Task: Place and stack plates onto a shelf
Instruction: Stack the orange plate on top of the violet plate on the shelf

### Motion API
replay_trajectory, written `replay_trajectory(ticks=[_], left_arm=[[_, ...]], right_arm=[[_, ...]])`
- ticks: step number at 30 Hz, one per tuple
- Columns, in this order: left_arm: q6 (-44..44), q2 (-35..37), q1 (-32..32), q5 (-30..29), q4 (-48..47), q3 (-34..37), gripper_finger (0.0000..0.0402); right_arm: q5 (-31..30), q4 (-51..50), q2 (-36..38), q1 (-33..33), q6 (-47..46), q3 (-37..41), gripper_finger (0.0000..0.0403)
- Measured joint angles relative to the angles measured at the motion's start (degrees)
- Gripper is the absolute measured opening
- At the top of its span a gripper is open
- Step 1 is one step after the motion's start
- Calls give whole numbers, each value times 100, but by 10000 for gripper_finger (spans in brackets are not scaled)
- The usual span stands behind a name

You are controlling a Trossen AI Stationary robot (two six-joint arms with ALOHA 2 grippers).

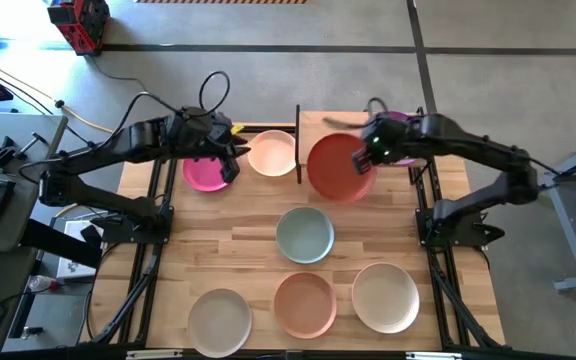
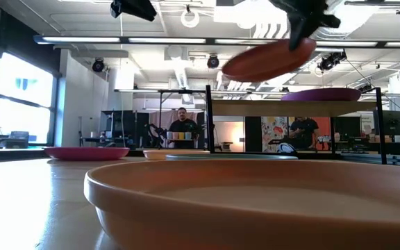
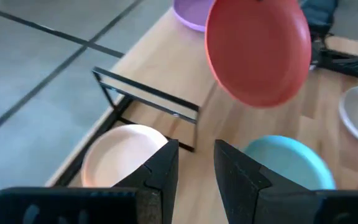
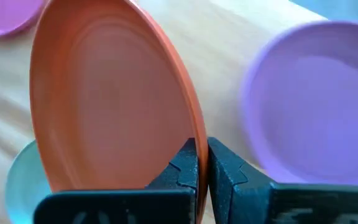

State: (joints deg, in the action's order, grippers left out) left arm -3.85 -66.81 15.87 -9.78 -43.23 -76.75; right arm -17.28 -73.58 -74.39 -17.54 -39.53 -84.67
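Orange-red plate (image 1: 340, 167) up in the air!
Your right gripper (image 4: 202, 163) pinches its rim beside the shelf (image 1: 313, 122); left gripper (image 3: 196, 163) hangs parted, empty.

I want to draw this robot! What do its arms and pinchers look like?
Draw two thin black arms made of jointed tubes with black cables looping off them. The left gripper and right gripper each have two chunky, wedge-shaped black fingers. A small green light glows near the right wrist.

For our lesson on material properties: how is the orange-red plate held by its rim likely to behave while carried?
Probably stiff: the orange-red plate keeps its shape though the right gripper pinches only its rim. Likely light, since that edge pinch holds it above the table. It hangs tilted, so it may swivel or slip.
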Motion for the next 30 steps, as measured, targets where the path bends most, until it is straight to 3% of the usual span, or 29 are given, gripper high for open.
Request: replay_trajectory(ticks=[6, 9, 19, 30], left_arm=[[546, 2, 508, -3, 175, 0, 90], [662, 2, 755, -3, 251, 0, 90], [828, 2, 1462, -7, 331, 0, 90], [1509, 2, 1859, 0, 320, 0, 90]], right_arm=[[806, 1358, 1253, -1075, -138, 1381, 0], [906, 1798, 1860, -1465, -463, 1898, 0], [496, 1853, 3176, -2602, -1685, 2675, 0], [-165, 1484, 3324, -2997, -2462, 3110, 0]])
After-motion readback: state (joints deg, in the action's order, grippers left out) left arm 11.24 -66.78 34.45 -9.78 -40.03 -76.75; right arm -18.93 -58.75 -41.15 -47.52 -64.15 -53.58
